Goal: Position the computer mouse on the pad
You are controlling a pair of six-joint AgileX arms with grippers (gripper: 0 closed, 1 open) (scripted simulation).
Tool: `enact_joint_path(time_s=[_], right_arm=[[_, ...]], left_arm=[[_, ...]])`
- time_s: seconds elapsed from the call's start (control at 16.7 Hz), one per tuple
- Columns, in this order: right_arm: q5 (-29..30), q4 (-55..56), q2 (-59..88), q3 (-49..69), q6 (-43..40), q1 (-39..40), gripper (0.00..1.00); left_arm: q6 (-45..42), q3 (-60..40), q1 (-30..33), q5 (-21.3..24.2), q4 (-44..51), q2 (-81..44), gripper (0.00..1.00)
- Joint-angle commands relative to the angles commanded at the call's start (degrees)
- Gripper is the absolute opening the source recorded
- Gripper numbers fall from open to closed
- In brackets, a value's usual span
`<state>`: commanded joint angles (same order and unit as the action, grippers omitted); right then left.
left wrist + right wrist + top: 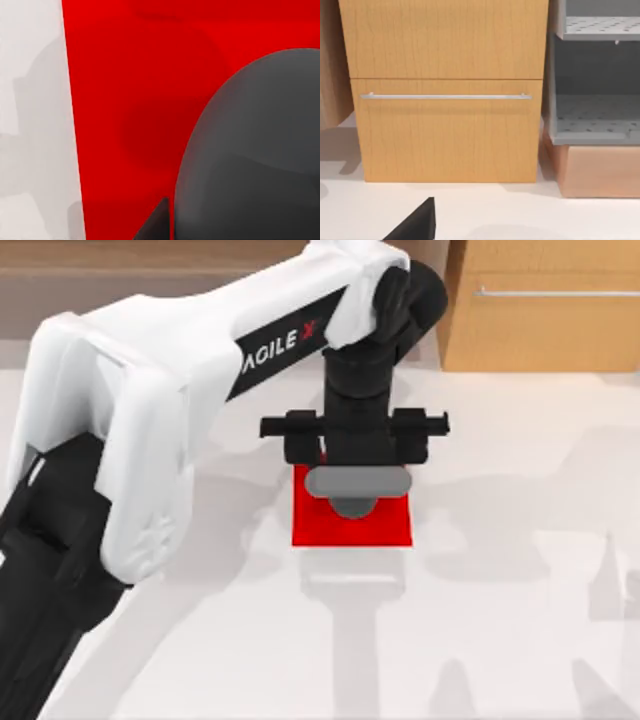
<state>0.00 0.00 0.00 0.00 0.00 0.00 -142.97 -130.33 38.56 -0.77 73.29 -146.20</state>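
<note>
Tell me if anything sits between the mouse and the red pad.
Nothing visible does. In the top view the left gripper hangs directly over the pad, and the grey mouse shows beneath it, already above the red sheet. The left wrist view shows only bare red beside the mouse.

Left arm: reaches in from the table's left, wrist pointing down.
Left gripper (357,483): directly over the pad (300,525).
</note>
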Motion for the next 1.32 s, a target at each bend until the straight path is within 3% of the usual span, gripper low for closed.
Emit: enact_joint_path(time_s=[0.18, 0.96, 1.32], right_arm=[[0.00, 0.00, 0.00, 0.00, 0.00, 0.00, 1.00], [0.00, 0.00, 0.00, 0.00, 0.00, 0.00, 1.00], [0.00, 0.00, 0.00, 0.00, 0.00, 0.00, 1.00]], left_arm=[[0.00, 0.00, 0.00, 0.00, 0.00, 0.00, 0.00], [0.00, 0.00, 0.00, 0.00, 0.00, 0.00, 0.98], [0.00, 0.00, 0.00, 0.00, 0.00, 0.00, 1.00]])
